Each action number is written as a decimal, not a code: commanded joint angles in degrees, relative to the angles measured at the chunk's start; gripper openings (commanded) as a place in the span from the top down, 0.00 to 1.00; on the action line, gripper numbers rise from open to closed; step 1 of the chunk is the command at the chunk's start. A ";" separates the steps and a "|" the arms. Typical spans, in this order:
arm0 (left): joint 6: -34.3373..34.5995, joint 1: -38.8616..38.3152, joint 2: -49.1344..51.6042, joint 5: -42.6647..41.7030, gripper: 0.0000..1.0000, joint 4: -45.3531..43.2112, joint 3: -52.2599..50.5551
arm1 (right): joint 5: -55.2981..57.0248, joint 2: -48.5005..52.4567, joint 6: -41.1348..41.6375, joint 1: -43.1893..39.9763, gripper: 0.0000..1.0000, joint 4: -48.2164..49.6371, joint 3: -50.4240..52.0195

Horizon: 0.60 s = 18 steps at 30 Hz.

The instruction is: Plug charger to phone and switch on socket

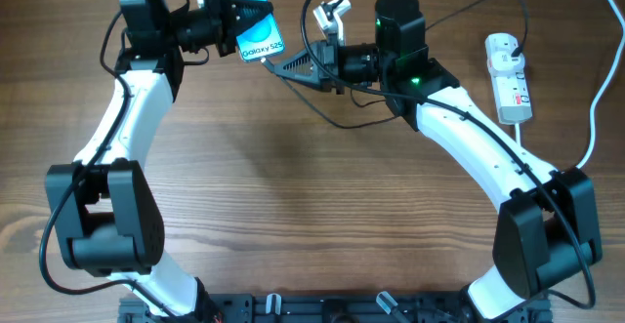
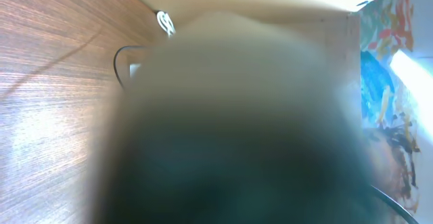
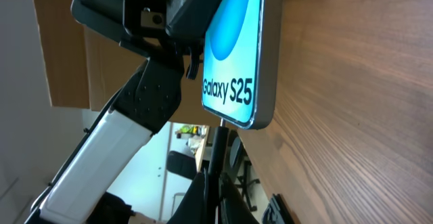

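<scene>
Blur (image 2: 230,129) blocks left wrist lens. Left jaws clamp phone (image 1: 260,42); right jaws pinch charger (image 3: 220,139) tip; socket (image 1: 510,84) apart.

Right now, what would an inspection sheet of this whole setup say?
Surface: wooden table.
Job's things: phone with its screen lit, held at the far edge. The charger tip meets the phone's bottom edge; whether it is seated cannot be told. The socket lies far right, apart from both arms.
Clutter: nothing seen.
Grippers: left gripper shut on the phone; right gripper shut on the charger.
Cables: the black charger cable passes under the right arm; a white cord runs off the right side.
Surroundings: cardboard panel beyond the table; the left wrist view is mostly blurred.
</scene>
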<state>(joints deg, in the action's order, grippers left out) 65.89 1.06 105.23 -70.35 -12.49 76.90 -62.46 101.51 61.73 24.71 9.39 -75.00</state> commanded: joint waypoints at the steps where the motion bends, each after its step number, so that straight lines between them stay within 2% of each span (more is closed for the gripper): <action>1: 1.97 -0.94 0.00 -1.92 0.96 0.28 0.79 | 5.95 -0.59 0.44 -0.20 0.96 2.23 -0.42; 8: 2.14 -0.94 0.00 1.05 0.96 8.50 0.79 | 6.71 -0.59 0.17 -0.20 0.96 2.32 -0.42; 11: 0.85 -0.11 0.00 1.03 0.96 15.89 0.79 | 7.21 -0.59 -1.57 -0.20 0.96 2.10 -0.42; 13: -5.88 0.66 0.00 1.31 0.96 21.11 0.76 | 7.19 -0.59 -8.57 -0.20 0.96 -2.93 -0.42; 14: -8.09 0.90 0.00 2.38 0.96 23.93 0.79 | 7.30 -0.59 -14.10 -0.20 0.96 -8.15 -0.42; 15: -12.61 1.57 0.00 6.21 0.96 30.38 0.79 | 9.11 -0.57 -22.97 -0.20 0.93 -16.81 -0.42; 16: -14.91 2.10 0.00 9.18 0.96 34.14 0.79 | 12.46 -0.59 -28.76 -0.17 0.89 -24.06 -0.42; 17: -17.97 2.75 0.00 14.88 0.96 39.74 0.76 | 19.80 -0.52 -36.28 -0.17 0.78 -34.10 -0.42; 18: -19.65 3.06 0.00 20.02 0.96 43.45 0.76 | 24.83 -0.48 -40.02 -0.17 0.69 -39.08 -0.42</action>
<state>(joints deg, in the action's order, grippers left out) 55.72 2.81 105.25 -62.04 24.60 77.34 -50.17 101.36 39.40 24.58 -21.91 -75.77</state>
